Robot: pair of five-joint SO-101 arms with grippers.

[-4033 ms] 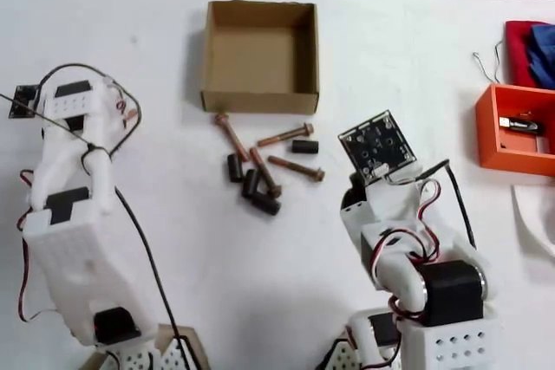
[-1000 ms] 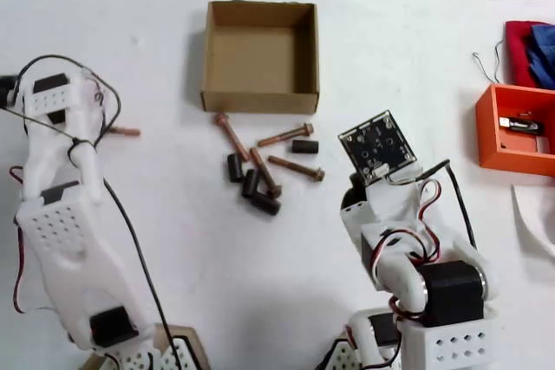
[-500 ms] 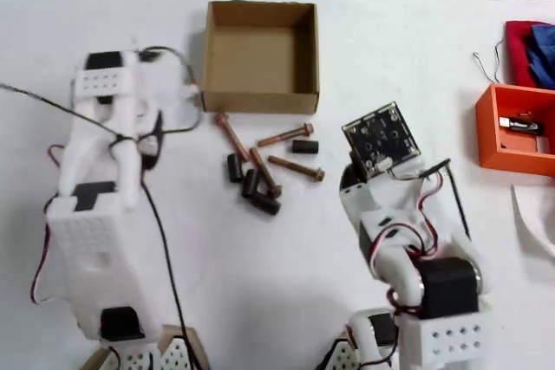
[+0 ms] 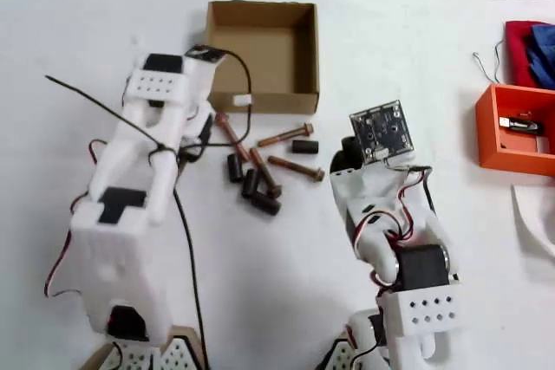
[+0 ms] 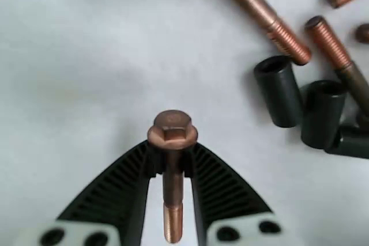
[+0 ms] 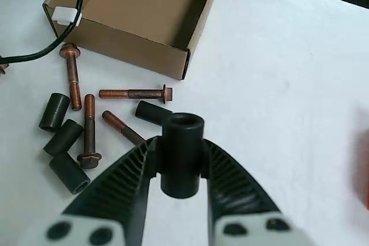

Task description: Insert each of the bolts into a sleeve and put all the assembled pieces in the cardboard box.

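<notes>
Cardboard box (image 4: pixel 260 100) sits empty; nothing is assembled. My left gripper (image 5: pixel 172 151) clamps a bolt (image 5: pixel 172 131), my right gripper (image 6: pixel 181 148) grasps a sleeve (image 6: pixel 183 128). Other bolts (image 4: pixel 283 136) and sleeves (image 4: pixel 251 184) lie loose near it.

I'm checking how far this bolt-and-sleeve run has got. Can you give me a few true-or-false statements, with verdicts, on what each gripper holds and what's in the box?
1. The left gripper is shut on a copper bolt. True.
2. The right gripper is open with nothing in it. False: it is shut on a black sleeve.
3. Assembled pieces lie in the cardboard box. False: nothing lies in it; loose bolts lie on the table outside it.
4. Four loose sleeves lie on the table. True.
5. The copper bolt in the left gripper sits inside a sleeve. False: its shank is bare.
</notes>
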